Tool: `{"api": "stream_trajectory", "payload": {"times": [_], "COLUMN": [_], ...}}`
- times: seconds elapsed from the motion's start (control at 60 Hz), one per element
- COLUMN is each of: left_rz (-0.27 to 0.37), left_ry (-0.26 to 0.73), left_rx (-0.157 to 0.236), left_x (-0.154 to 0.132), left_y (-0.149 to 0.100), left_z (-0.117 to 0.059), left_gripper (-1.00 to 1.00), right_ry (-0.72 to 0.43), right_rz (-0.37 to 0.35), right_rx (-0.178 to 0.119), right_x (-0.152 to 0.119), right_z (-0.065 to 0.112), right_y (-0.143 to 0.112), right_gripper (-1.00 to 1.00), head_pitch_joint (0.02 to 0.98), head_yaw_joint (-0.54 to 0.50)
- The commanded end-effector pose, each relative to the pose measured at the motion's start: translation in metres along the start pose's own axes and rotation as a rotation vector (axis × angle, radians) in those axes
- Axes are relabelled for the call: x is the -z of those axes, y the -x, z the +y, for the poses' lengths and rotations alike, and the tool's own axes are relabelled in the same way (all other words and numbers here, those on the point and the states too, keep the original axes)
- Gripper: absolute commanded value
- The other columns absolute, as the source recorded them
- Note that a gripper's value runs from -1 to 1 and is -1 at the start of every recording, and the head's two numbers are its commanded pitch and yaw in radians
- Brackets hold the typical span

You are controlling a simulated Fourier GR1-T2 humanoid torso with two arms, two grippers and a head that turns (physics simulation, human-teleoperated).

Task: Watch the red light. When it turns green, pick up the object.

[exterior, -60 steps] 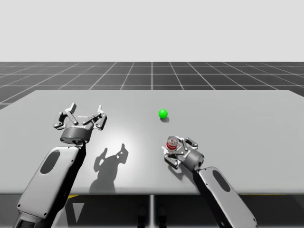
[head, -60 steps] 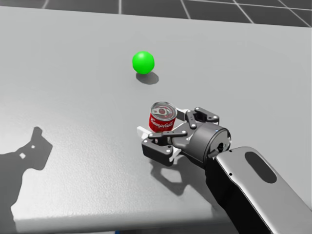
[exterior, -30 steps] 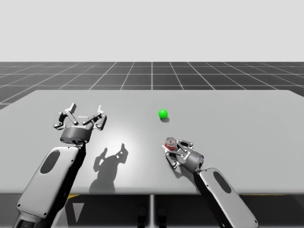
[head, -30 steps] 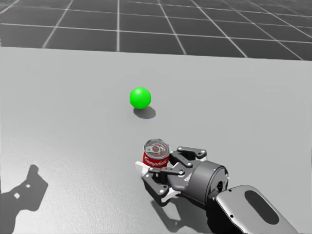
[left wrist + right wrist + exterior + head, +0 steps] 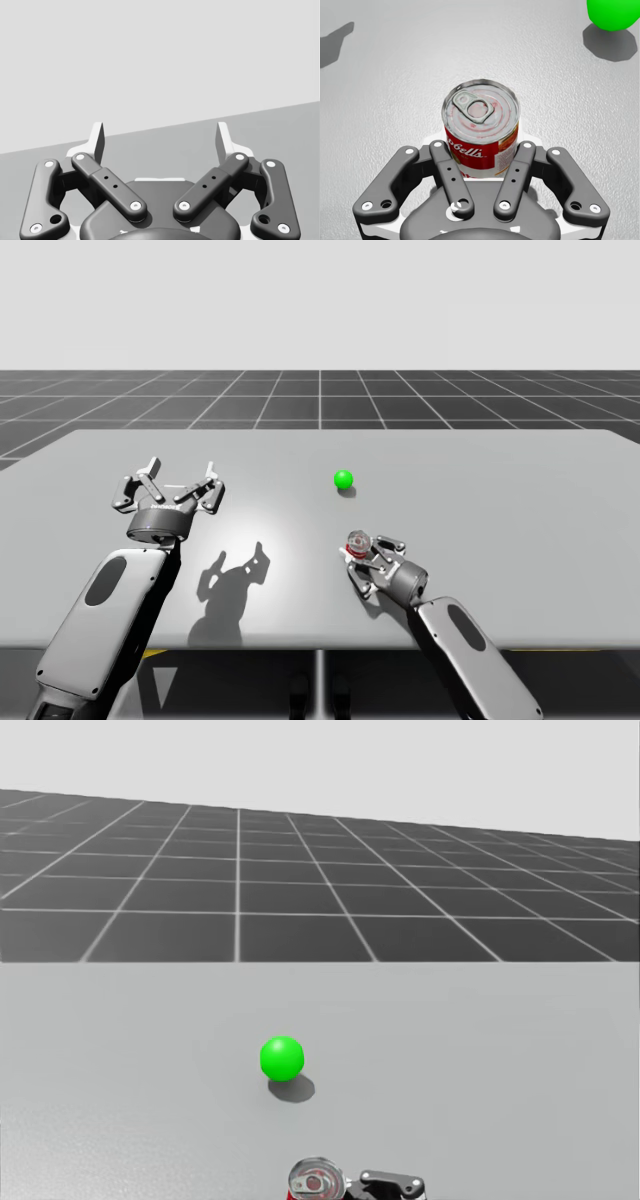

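Observation:
The light is a green ball (image 5: 343,479) (image 5: 282,1058) resting on the grey table (image 5: 520,490), ahead of my right gripper (image 5: 482,150) and off to one side (image 5: 612,12). A red-and-white can with a silver pull-tab lid (image 5: 358,541) (image 5: 481,125) stands upright between that gripper's fingers (image 5: 442,155), which press it from both sides. In the head view the can's lid (image 5: 315,1181) peeks in at the lower edge. My right gripper (image 5: 362,552) is at the table's near right. My left gripper (image 5: 168,486) (image 5: 160,142) hovers open over the left of the table, holding nothing.
The left arm's shadow (image 5: 235,580) falls on the table between my two arms. The table's front edge (image 5: 300,646) runs just behind my right wrist. A dark gridded floor (image 5: 300,890) lies beyond the far edge.
My head has turned upward, so the ball and can sit lower in its picture. The right gripper with the can has shifted slightly left. The left arm is still.

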Motion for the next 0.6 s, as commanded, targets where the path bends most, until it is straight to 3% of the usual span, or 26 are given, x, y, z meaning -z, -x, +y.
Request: {"api": "stream_trajectory", "payload": {"times": [0.017,0.3,0.6], "left_rz": [0.002,0.002,0.005], "left_ry": [0.0,0.0,-0.004], "left_rx": [0.004,0.004,0.0], "left_x": [-0.001,-0.001,0.0], "left_y": [0.001,0.002,0.001], "left_z": [-0.001,-0.002,0.0], "left_gripper": [-1.0,-1.0,-1.0], "right_ry": [0.114,0.223,0.319], "right_rz": [0.006,-0.172,-0.351], "right_rx": [0.024,0.076,0.061], "right_x": [-0.001,-0.017,-0.037], "right_z": [-0.01,-0.014,-0.026], "right_y": [0.004,-0.051,-0.127], "right_gripper": [1.0,1.0,1.0], "head_pitch_joint": [0.442,0.448,0.449], "head_yaw_joint": [-0.17,-0.18,-0.18]}}
